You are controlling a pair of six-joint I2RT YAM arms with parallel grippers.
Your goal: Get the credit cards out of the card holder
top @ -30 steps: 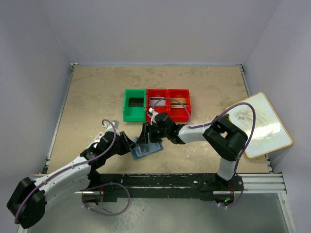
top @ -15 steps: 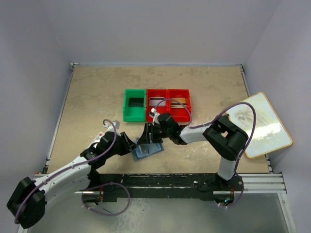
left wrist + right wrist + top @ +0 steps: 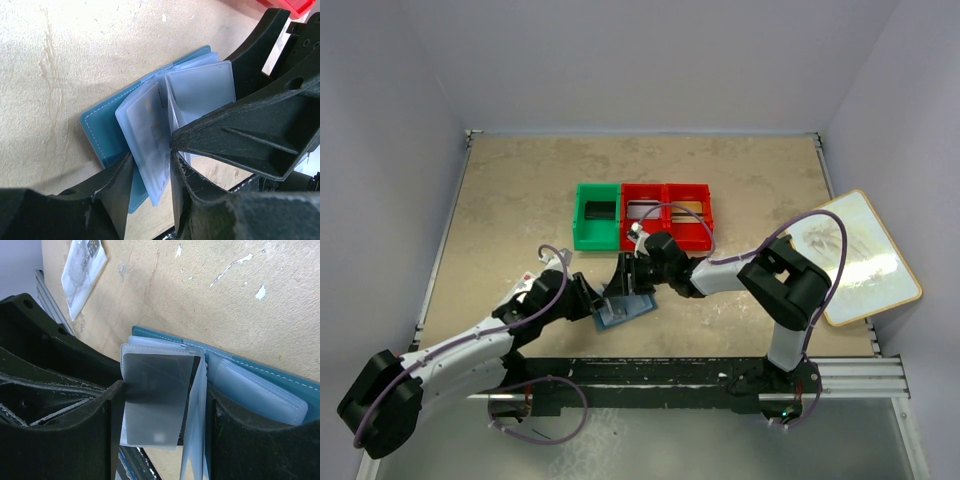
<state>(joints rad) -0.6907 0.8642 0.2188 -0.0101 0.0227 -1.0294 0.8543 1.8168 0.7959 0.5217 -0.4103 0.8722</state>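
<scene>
The blue card holder (image 3: 625,310) lies open on the table near the front, teal cover (image 3: 100,130) down, clear sleeves lifted. My left gripper (image 3: 597,300) comes from the left and is part open around one raised sleeve (image 3: 151,155) that has a pale card (image 3: 150,125) in it. My right gripper (image 3: 628,280) comes from the right, jaws wide apart, straddling another raised sleeve that holds a silver-grey credit card (image 3: 155,390). Its left finger (image 3: 100,430) touches that sleeve's edge; a loose sleeve stands against its right finger (image 3: 240,440). The holder's cover also shows in the right wrist view (image 3: 280,375).
A green bin (image 3: 597,217) and a red double bin (image 3: 668,213) stand just behind the grippers. A white packet (image 3: 82,270) lies left of the holder. A light board (image 3: 855,255) leans off the table's right edge. The arm rail (image 3: 670,375) runs along the front.
My left arm has shifted slightly right toward the holder. My right gripper edged a little right a second ago and has since stayed still. The holder stays put.
</scene>
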